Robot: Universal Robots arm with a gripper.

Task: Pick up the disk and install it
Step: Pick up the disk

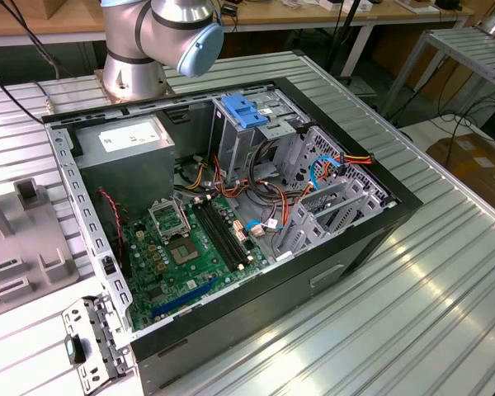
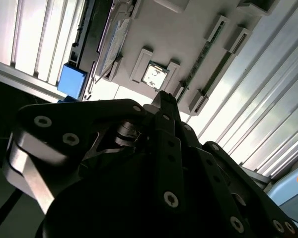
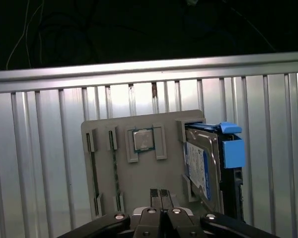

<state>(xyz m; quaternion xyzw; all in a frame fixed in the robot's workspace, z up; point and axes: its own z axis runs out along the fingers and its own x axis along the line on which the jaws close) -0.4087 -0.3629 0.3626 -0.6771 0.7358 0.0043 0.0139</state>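
The disk (image 3: 204,166) stands on edge in a slot at one side of a grey holder plate (image 3: 139,178). It has a white and blue label and a blue plastic rail (image 3: 232,148). In the second wrist view the disk (image 2: 114,39) and its blue rail end (image 2: 72,79) lie beyond the black gripper body. My gripper (image 3: 160,194) hangs above the holder plate, off to the side of the disk and not touching it. Its two fingers are pressed together with nothing between them. In the second wrist view the gripper (image 2: 167,101) points toward the plate.
The holder plate also carries a processor chip (image 3: 142,139) and memory sticks (image 3: 95,168). In the exterior view an open computer case (image 1: 346,247) lies on the ribbed metal table, with a drive cage under a light-blue latch (image 1: 243,110), a grey power supply (image 1: 124,148), a motherboard (image 1: 181,247) and loose cables (image 1: 272,177).
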